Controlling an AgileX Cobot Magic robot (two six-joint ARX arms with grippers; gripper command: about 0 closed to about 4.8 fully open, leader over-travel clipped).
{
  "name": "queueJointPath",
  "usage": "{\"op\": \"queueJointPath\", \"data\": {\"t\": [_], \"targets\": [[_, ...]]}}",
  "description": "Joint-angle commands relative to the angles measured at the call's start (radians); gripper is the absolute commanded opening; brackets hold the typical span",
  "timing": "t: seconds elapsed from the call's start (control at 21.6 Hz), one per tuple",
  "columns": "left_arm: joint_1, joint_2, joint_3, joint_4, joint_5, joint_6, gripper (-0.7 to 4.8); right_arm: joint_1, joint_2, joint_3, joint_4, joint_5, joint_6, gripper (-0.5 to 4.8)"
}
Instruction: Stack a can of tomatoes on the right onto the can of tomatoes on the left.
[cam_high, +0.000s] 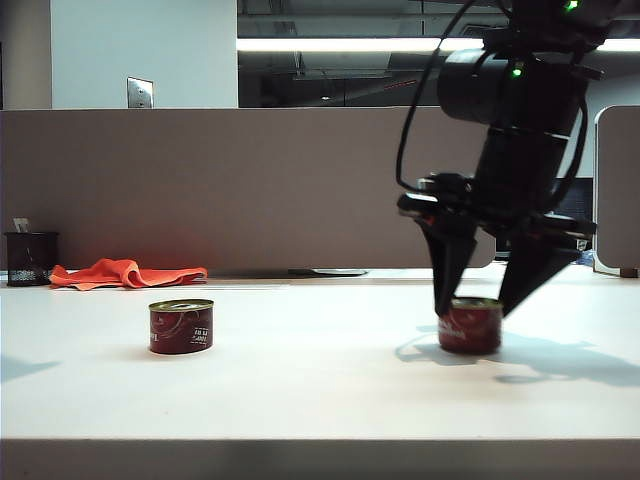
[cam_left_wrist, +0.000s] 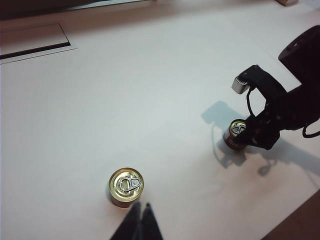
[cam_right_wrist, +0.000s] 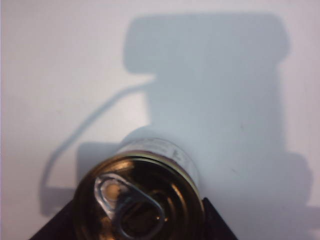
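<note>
Right fingers: the 2 dark fingers (cam_high: 452, 262) point down on either side of the right can (cam_high: 470, 325), tips at its rim; in the right wrist view both press the sides of the can (cam_right_wrist: 145, 200), clamped on it.
Right gripper: the right gripper (cam_high: 478, 300) sits low over the right half of the table (cam_high: 320, 390); in the left wrist view it (cam_left_wrist: 243, 135) hides part of that can (cam_left_wrist: 235, 133).
Right can: upright on the table, red label, gold lid with pull tab up, well apart from the left can.
Left fingers: the left gripper (cam_left_wrist: 140, 220) shows 2 thin dark tips pressed together, nothing between them.
Left gripper place: well above the level of the left can (cam_left_wrist: 126, 186), not touching it as far as can be seen.
Left can: upright on the left half of the table (cam_high: 181, 326), lid bare, nothing stacked on it.
Background: an orange cloth (cam_high: 125, 272) and a dark mesh cup (cam_high: 30, 258) lie at the far left edge.
</note>
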Motion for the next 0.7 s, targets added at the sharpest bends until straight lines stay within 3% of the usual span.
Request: {"op": "queueJointPath", "data": {"t": [0.05, 0.37, 0.7], "targets": [[0.0, -0.002, 0.008, 0.009, -0.019, 0.026, -0.02, 0.017, -0.008, 0.076, 0.026, -0.049, -0.003, 2.69], [0.0, -0.002, 0.008, 0.008, -0.071, 0.037, -0.02, 0.16, -0.002, 0.283, 0.088, -0.058, -0.004, 2.74], [0.0, -0.002, 0.008, 0.008, -0.07, 0.036, -0.02, 0.373, 0.243, 0.65, -0.022, 0.07, -0.145, 2.74]]}}
